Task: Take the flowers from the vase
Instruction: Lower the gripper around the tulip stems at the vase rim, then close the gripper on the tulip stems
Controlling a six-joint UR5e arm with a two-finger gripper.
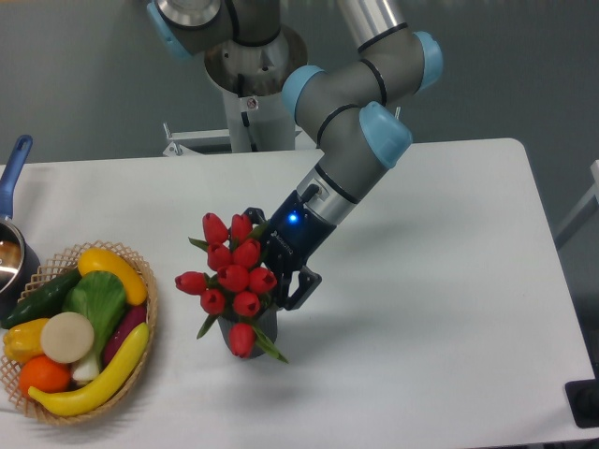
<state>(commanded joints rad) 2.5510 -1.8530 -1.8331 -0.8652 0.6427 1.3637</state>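
We see the flowers [232, 275] standing in the vase [263, 325] on the table [421, 309], just right of a wicker basket [140, 327] (full of toy produce). The gripper [278, 265] presses into the bunch's right side, fingers spread, not clenched on anything.

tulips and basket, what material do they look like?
Tulips: likely artificial, plastic or fabric; the buds are uniform, smooth, saturated red. Basket: woven wicker, tan and matte; the weave shows along its rim.
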